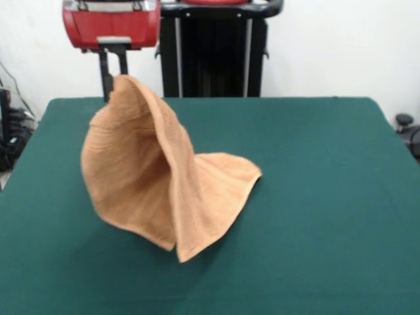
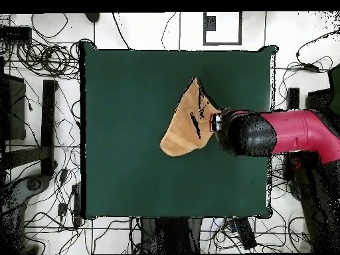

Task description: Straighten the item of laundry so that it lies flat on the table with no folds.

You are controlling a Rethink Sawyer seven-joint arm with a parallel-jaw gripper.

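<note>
Towel [image 1: 157, 184] aloft in pincer's [image 1: 113, 80] clamp, lower corner on table [image 1: 315, 197], cables [image 2: 40, 56] around.

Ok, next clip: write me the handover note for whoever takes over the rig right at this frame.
Hand: shut on the towel, pinching its top corner and holding it up above the table.
Towel: lifted into a tent shape; its lower edges and one spread corner lie on the green cloth or close to it, left of centre in the front view. In the overhead view the towel sits right of the table's centre, beside the arm.
Done: one corner grasped and raised.
Left: lay the towel down spread out, release it, and smooth any remaining folds. It is not flat yet.
</note>
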